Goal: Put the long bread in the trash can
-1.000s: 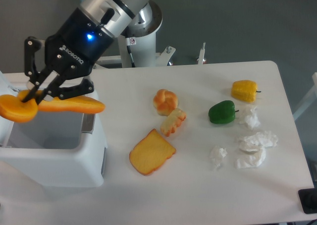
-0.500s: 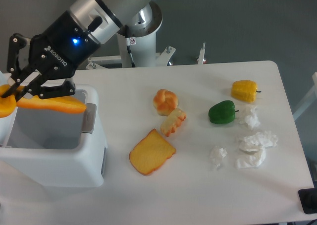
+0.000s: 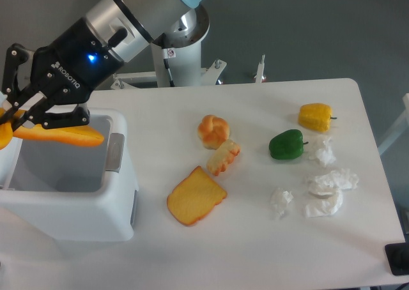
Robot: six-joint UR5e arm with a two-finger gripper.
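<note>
A robot arm's black hand (image 3: 20, 114) clamps the long bread (image 3: 61, 135) over the open mouth of the trash can (image 3: 70, 204) at the left end of a white desk (image 3: 255, 239), seen from the single fixed camera. The fingers (image 3: 38, 106) close on the orange-yellow loaf near its left part, and the loaf lies roughly level, its right end poking out to the right of the hand above the bin's inner cavity and its left end cut off by the frame edge. Whether the loaf touches the bin's rim cannot be told. A blue light glows on the hand's black body, which carries white lettering.

The bin stands directly below the hand, a white boxy shape with rounded corners and a grey latch panel (image 3: 114, 152) on the wall to the right of the hand.

Well to the right of the hand, other play foods lie on the desk (all apart from the bin): a small ridged bread roll (image 3: 213, 129), a pale bread piece (image 3: 223, 157) just below it, and a flat toast slice (image 3: 195, 197) nearer the front edge. Farther right sit a green pepper (image 3: 285, 144) and a yellow pepper (image 3: 316, 116), with several crumpled white paper wads (image 3: 327, 191) near them. The arm's pale base column (image 3: 185, 50) rises behind the desk, up and to the right of the hand.
</note>
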